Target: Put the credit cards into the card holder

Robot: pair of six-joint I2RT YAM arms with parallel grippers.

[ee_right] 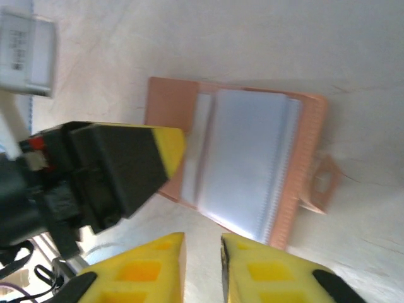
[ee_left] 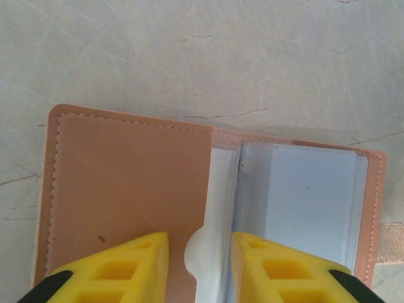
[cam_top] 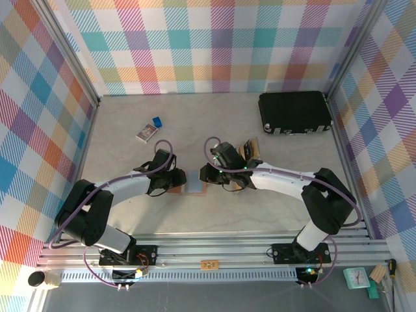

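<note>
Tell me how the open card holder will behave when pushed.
The card holder probably flexes at its fold, since it lies opened flat. Its clear sleeves look thin and floppy, likely to lift. Lying flat, it should slide, not roll.

Top view: card holder [cam_top: 194, 187] partly covered by left gripper [cam_top: 175, 181] & right gripper [cam_top: 207, 174], its pale middle shows. Credit cards [cam_top: 251, 149] partly behind right arm (count can't be told). Print on small box [cam_top: 147, 132] too small to read. Left wrist: holder's btm edge & clasp tab [ee_left: 392, 243] cut by frame. Right wrist: left gripper blurred, hides holder's left flap; blurred white thing [ee_right: 25, 57] top-left, cut off.
</note>
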